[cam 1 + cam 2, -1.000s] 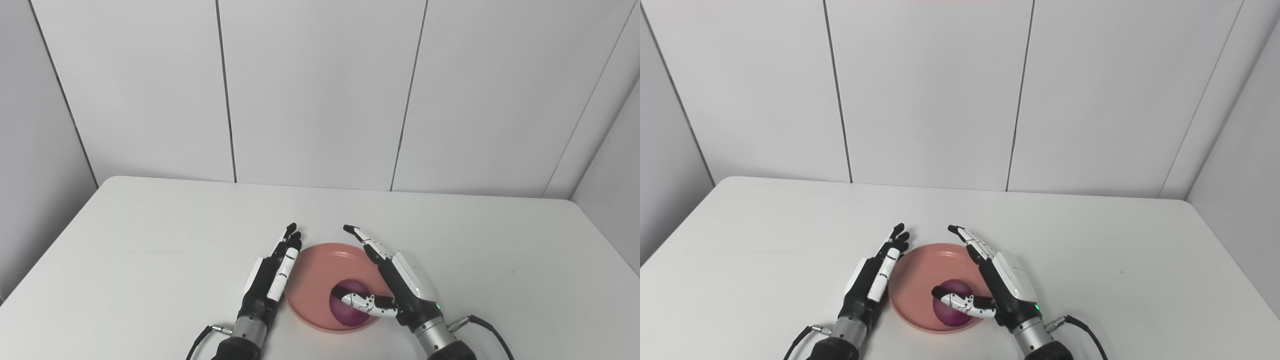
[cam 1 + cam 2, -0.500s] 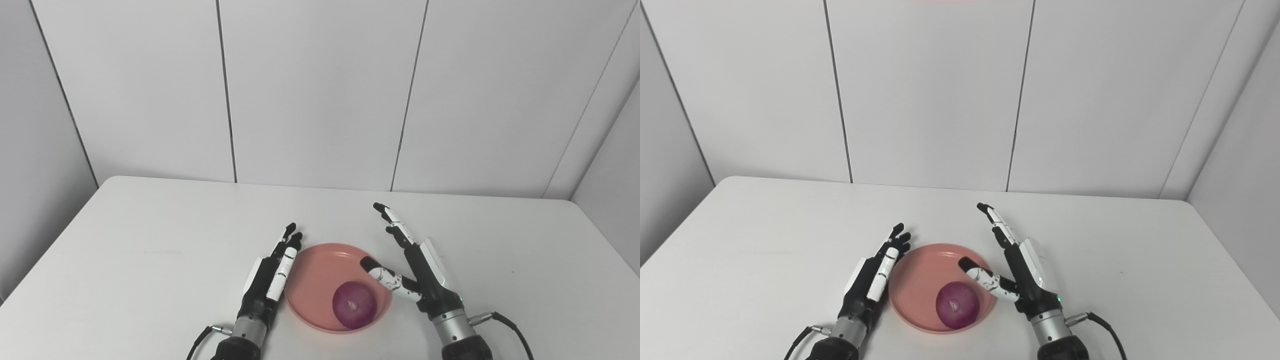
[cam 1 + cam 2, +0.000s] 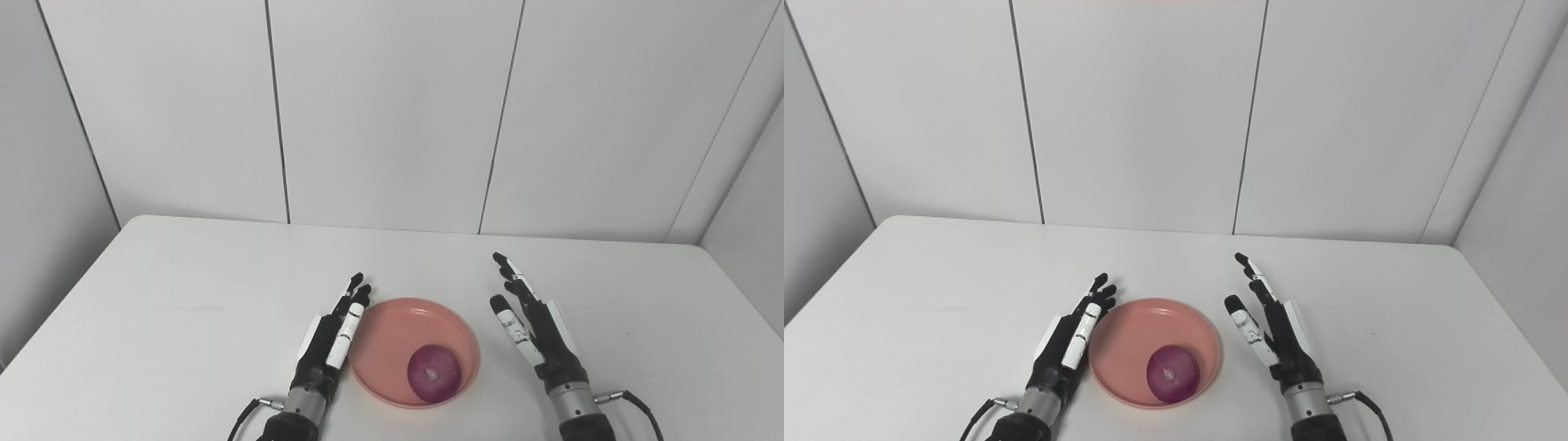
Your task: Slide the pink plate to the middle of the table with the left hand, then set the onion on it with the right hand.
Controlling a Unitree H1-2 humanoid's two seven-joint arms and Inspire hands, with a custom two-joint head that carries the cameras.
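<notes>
Wrists and forearms run off the bottom edge, so we see little past each spread, empty robot hand, left (image 3: 327, 343) and right (image 3: 539, 334). Between them the onion (image 3: 434, 373) lies in the pink plate (image 3: 392, 331) on our white surface (image 3: 184, 294), with grey wall panels (image 3: 380, 110) behind.

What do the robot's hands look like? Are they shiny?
Both the left hand and the right hand are black with white plates on the fingers and backs. Each sits on a silver metal wrist cuff, and a thin black cable plugs in at the wrist. The fingertips are black.
</notes>
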